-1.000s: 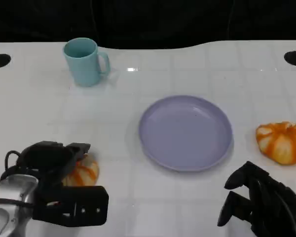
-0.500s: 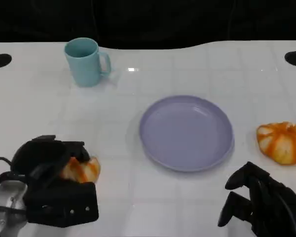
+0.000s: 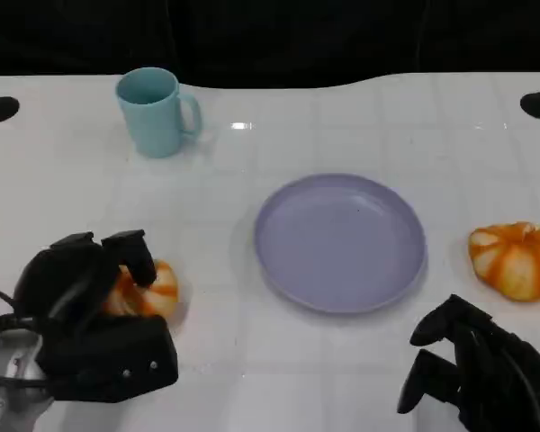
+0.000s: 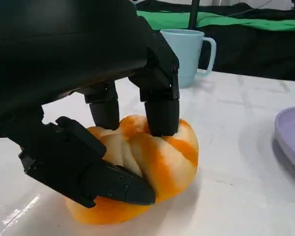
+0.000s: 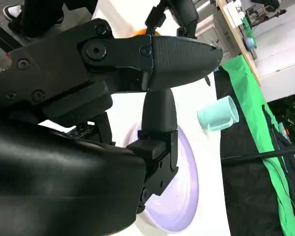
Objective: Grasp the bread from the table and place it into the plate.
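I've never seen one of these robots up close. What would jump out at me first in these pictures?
Probably the left hand at the near left of the white table, its black fingers closed around an orange-striped bread roll. Next, the empty lavender plate in the middle, with a second striped bread roll at the far right edge. A light blue mug stands at the back left.

The head view looks down on the counter [image 3: 342,117] from above; both wrist views sit low and close (sharing the blue mug [image 4: 189,54] and purple plate [image 5: 179,196]).
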`<state>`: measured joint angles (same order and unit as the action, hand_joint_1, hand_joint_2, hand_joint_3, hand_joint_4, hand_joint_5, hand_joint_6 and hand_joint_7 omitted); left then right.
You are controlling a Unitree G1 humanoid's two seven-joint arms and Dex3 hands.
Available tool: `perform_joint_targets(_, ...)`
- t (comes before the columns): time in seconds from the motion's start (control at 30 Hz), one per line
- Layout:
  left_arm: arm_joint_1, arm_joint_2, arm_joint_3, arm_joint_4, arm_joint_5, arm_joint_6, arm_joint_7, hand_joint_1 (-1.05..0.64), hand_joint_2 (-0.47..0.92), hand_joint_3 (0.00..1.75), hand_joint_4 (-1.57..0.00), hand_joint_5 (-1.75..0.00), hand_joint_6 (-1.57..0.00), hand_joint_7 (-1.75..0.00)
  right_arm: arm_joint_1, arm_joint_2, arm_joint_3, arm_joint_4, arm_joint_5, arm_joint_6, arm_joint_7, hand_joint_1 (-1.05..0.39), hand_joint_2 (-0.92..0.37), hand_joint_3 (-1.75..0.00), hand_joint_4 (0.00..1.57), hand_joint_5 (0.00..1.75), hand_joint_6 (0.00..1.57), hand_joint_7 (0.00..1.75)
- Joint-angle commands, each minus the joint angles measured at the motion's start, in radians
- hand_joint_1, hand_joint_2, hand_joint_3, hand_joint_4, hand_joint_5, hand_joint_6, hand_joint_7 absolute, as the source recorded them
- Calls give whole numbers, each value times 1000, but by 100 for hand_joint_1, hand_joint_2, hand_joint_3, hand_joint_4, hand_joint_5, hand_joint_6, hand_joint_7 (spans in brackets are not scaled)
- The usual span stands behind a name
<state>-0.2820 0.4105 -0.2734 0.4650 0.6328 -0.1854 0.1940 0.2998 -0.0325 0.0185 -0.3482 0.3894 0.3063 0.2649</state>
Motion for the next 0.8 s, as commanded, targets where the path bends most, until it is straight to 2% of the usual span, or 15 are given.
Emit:
perform_joint_targets(0.03,11,-1,46,-62,-93,-22,-51,-22,62,104,-83,-175,-68,-175,5,-7,-7,-7,10,0,3,-51,-92,-49,62,175,41,168)
perform_joint_targets(0.1,13,-2,56,-88,-116,-15,-72,-23,59,116,-85,-175,-70,-175,4,-7,-8,-5,11,-1,4,-51,-92,-49,62,175,41,168)
perform_joint_targets(0.4,-13,-1,83,-157,-169,-11,-134,-22,53,126,-89,-175,-73,-175,5,-6,-6,-6,9,3,1,-51,-92,-49,62,175,42,169)
perform_joint_targets(0.8,-91,-25,82,-206,-165,36,-196,-19,47,125,-84,-175,-70,-175,7,-7,-5,-6,11,4,0,-51,-92,-48,62,175,40,170)
